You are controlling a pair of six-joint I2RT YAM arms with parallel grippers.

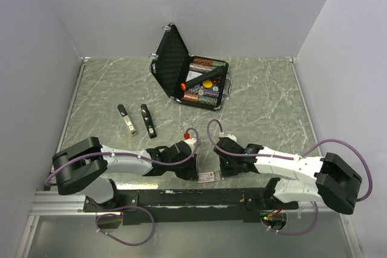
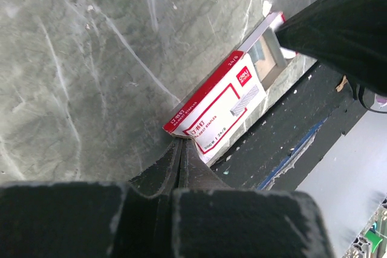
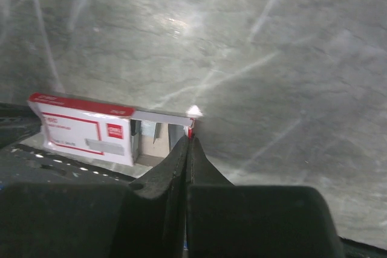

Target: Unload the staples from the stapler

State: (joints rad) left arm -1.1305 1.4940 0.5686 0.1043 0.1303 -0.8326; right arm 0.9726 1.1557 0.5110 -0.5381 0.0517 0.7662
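Two slim black-and-silver pieces lie side by side left of centre: the stapler (image 1: 126, 119) and a similar one (image 1: 147, 120); I cannot tell them apart at this size. A red-and-white staple box (image 1: 207, 177) lies at the near edge between both grippers, its inner tray (image 3: 158, 143) slid partly out with grey strips inside. My left gripper (image 2: 181, 141) is shut, its tips against the sleeve end of the staple box (image 2: 224, 104). My right gripper (image 3: 191, 138) is shut, its tips at the tray's red end. Whether either pinches cardboard does not show.
An open black case (image 1: 192, 77) stands at the back centre, lid up, holding a black-and-orange tool and rows of multi-coloured poker chips. The black mounting bar (image 1: 193, 197) runs just in front of the staple box. Grey walls close off three sides of the marbled table (image 1: 266, 107).
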